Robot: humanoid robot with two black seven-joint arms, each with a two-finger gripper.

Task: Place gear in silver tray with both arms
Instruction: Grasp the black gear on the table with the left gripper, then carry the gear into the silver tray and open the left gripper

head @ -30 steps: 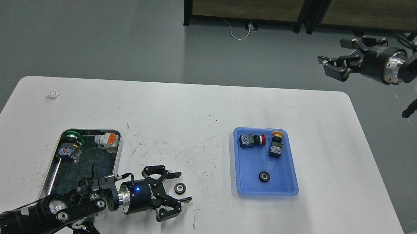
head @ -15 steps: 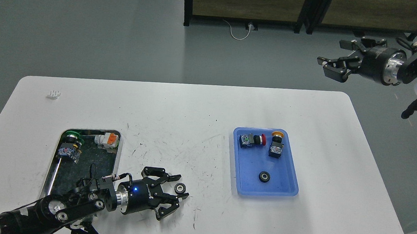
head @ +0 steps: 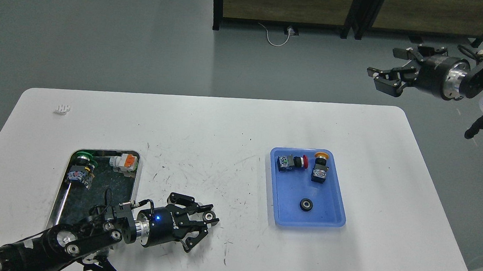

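Gear (head: 208,216), a small dark toothed wheel with a pale hub, is held close to the scuffed white table (head: 225,121) in the lower middle of the frame, just right of the silver tray (head: 137,174). It looks like a rigid, light metal or plastic part; its teeth should give grip, and pinching across the rim seems the surest hold. The left gripper (head: 209,219) has its black fingers drawn in around the gear, apparently clamping it, low against the tabletop. The shallow shiny tray, with a raised rim and a dark scratched bottom, already holds a green-capped switch (head: 81,168) and an orange-and-white part (head: 124,161). The right gripper (head: 379,77) hangs in the upper right of the frame, fingers spread and empty. A blue plastic tray (head: 334,220) sits right of centre.
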